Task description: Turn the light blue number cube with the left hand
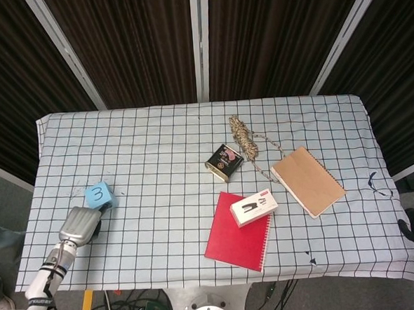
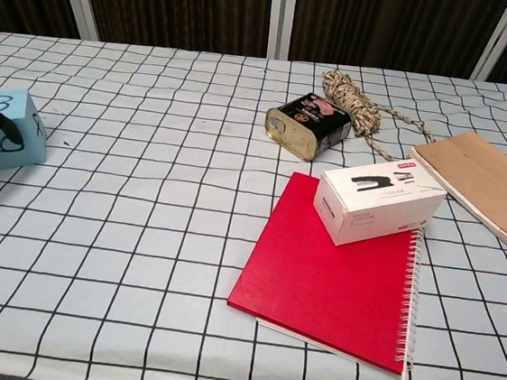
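**Left hand at the cube, turn apparently under way**

Head view gave me the whole counter (image 1: 192, 138) under its checked cloth. The light blue number cube (image 1: 100, 197) sat near the left edge, its top face showing a 3, and it looked skewed against the grid lines rather than square to them. My left hand (image 1: 80, 224) was just beside it on the near side, its silver back toward the camera and touching the cube's near corner as far as I could judge. From up there the fingers were hidden under the hand, so I could not tell from this view how they were set. The right hand was partly in view at the far right edge of the frame. Well apart, toward the middle and right, lay the black tin (image 1: 224, 161), the coil of rope (image 1: 243, 137), the brown notebook (image 1: 307, 181), and the white box (image 1: 254, 207) resting on the red notebook (image 1: 238, 232).

Chest view showed what the head view hid: the cube (image 2: 7, 128) at the far left, tipped, with dark fingers (image 2: 2, 125) lying across its near face. That read to me as a hold on the cube. The hand's body was cut off by the frame edge.

I judged the turn begun but unfinished; the cube had yet to settle flat on a new face.
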Robot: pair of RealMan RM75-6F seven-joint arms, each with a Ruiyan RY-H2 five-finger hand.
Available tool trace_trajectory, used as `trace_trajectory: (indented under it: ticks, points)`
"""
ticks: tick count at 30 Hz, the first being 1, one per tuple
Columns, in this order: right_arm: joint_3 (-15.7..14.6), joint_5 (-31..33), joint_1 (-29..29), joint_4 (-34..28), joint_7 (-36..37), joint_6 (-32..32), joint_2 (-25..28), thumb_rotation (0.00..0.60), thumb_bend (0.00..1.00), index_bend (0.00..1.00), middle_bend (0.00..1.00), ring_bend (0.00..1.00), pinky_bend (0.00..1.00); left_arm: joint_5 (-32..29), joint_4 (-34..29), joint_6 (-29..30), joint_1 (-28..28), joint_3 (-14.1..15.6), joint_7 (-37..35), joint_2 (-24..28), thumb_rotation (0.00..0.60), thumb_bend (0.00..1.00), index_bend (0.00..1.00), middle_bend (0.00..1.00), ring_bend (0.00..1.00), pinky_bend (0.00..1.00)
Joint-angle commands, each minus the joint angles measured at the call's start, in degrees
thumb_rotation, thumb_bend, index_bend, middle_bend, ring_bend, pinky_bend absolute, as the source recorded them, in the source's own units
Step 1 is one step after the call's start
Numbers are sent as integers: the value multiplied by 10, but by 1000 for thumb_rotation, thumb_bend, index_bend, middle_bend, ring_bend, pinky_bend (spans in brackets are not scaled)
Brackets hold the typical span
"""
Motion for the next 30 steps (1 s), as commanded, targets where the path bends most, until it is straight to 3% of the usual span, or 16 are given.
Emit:
trace_trajectory:
  ticks: [1, 16, 30]
  points:
    - [1, 1, 0, 0, 1, 0, 1, 600, 207, 0, 0, 0, 0, -24, -7, -12, -17, -3, 21, 7, 600, 730, 175, 862, 905, 873]
    - [0, 6, 3, 10, 2, -12, -6, 600, 210, 0, 0, 0, 0, -135, 6, -44, -96, -22, 72, 17, 600, 737, 169, 862, 906, 874]
    - [0, 10, 7, 6, -13, -19, -8, 600, 212, 0, 0, 0, 0, -217, 74, -102, -164, -17, 66, 5, 600, 744, 169, 862, 908, 877]
